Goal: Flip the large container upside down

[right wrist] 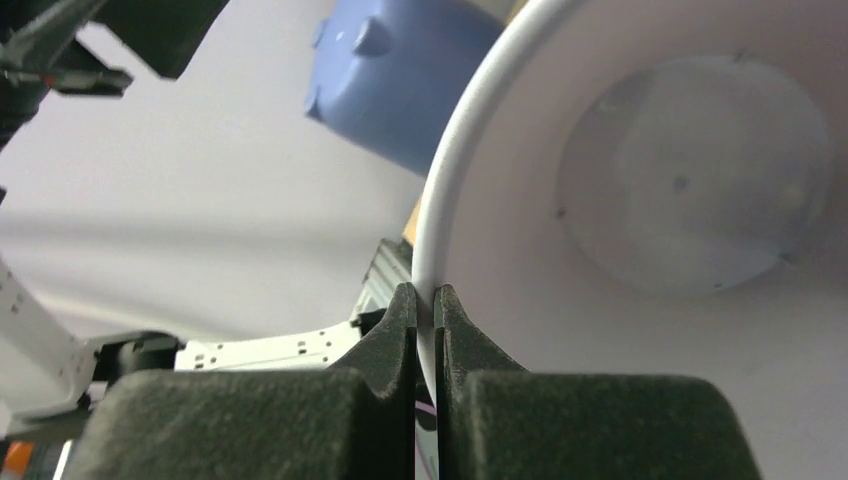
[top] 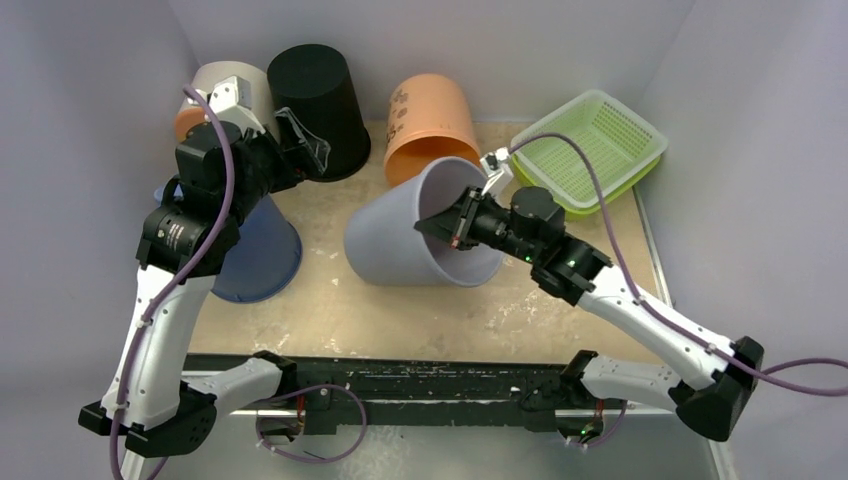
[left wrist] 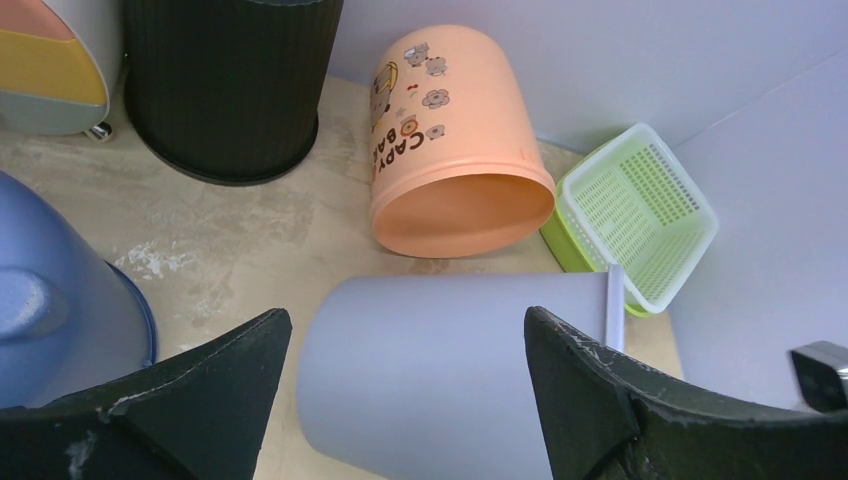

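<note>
1. Pale lavender walls close in a beige table [top: 330, 310]. At its centre the large container [top: 400, 235], a smooth grey-lilac bucket, is tipped on its side with its mouth toward 3 o'clock and its base toward 9 o'clock.
2. The right gripper [right wrist: 425, 300] pinches the bucket's rim, one finger inside the mouth and one outside.
3. The left gripper [left wrist: 407, 330] hangs with its fingers spread wide and holds nothing, at 10 o'clock by a black bin [top: 322, 100].
4. Only the right wrist view shows the container's pale interior and round floor.
5. Only the left wrist view clearly shows the lettering and flowers on the orange bucket [left wrist: 455, 150] lying at 12 o'clock, with a green basket [left wrist: 640, 215] just beside it.
</note>
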{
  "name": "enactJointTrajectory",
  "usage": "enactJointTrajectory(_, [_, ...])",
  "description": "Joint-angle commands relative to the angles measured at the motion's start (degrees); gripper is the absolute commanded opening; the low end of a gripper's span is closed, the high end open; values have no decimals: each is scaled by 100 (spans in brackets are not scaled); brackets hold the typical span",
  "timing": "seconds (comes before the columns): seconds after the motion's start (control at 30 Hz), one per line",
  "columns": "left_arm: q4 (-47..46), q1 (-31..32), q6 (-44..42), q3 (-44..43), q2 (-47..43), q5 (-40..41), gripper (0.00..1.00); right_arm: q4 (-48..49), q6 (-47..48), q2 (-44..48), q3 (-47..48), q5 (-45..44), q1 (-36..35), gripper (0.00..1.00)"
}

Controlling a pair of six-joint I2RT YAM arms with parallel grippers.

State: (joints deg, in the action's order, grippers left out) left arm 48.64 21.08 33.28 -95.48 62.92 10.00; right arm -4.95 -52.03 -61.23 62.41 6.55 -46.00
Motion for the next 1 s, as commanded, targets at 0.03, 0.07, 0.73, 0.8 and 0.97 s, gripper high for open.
enactJointTrajectory(0.03, [-94, 23, -56, -259, 45, 81, 84, 1649, -460, -577, -649, 785, -120, 0])
enactJointTrajectory(0.07, [-92, 24, -58, -269, 48, 81, 84, 1582, -427, -651, -799, 769, -128, 0])
enactJointTrajectory(0.73, [-160, 19, -65, 99, 110, 34, 84, 1134, -713, -1146, -894, -206, -142, 54])
enactJointTrajectory(0.8, [-187, 19, -58, 115, 153, -37, 84, 1555, -898, -1271, -989, -226, -181, 54])
enactJointTrajectory(0.97, [-226, 50, -21, 210, 171, -149, 83, 2108, -1140, -1757, -844, -457, -340, 50])
